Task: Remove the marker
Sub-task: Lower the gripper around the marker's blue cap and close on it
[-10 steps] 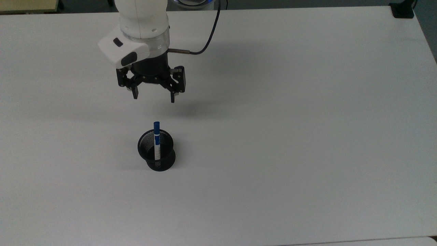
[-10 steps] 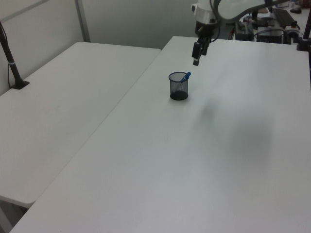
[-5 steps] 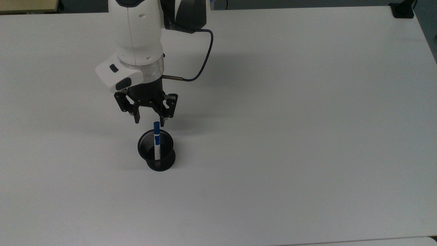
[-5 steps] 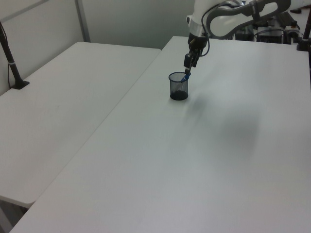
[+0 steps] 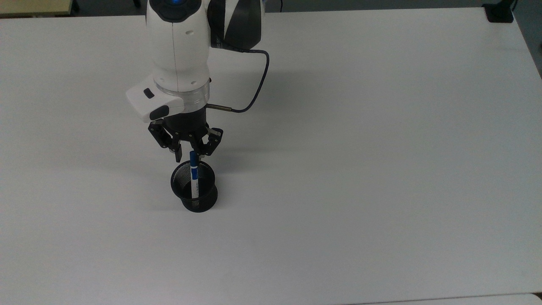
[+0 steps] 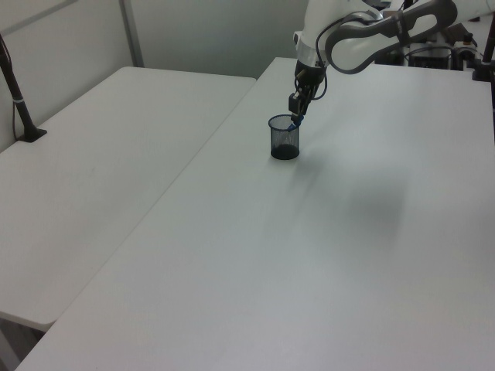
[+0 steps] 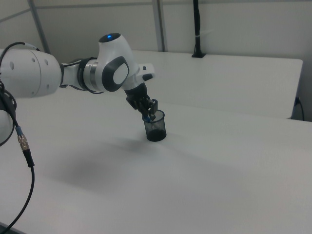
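Marker (image 5: pixel 193 178) standing in black mesh cup (image 5: pixel 194 188), left of centre in the top view, on white table (image 5: pixel 360 169). Long axis near upright in the top view, leaning against the rim in the left view; blue cap projecting above the rim. Pincer (image 5: pixel 189 157) directly above the cup, fingers straddling the cap. Jaws partly open, one finger either side, gap still visible; contact with cap not confirmed. Nothing gripped yet. Judged next requirement: closure on the cap, then a lift along the marker's axis.
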{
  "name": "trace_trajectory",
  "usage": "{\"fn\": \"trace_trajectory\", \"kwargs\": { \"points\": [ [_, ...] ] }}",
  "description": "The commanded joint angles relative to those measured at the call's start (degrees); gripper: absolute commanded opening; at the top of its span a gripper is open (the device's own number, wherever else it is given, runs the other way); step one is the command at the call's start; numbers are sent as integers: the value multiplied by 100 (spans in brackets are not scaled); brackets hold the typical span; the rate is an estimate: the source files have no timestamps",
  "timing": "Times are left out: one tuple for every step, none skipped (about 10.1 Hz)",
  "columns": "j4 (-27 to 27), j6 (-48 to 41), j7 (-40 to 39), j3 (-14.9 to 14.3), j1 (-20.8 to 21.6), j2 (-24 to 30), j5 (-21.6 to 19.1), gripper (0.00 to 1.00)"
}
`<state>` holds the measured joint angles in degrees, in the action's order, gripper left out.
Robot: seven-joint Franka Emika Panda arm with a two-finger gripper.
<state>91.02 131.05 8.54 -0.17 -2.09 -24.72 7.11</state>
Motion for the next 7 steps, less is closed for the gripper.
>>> {"fn": "trace_trajectory", "kwargs": {
  "points": [
    [-23,25,287,0,60,-24,107,36],
    [20,25,297,0,156,-24,124,36],
    [29,25,297,0,157,-24,133,36],
    [21,34,297,0,157,-33,133,30],
    [21,25,297,0,157,-33,133,23],
    [21,34,297,0,157,-33,133,14],
    [12,34,297,0,148,-25,133,12]
  ]
}}
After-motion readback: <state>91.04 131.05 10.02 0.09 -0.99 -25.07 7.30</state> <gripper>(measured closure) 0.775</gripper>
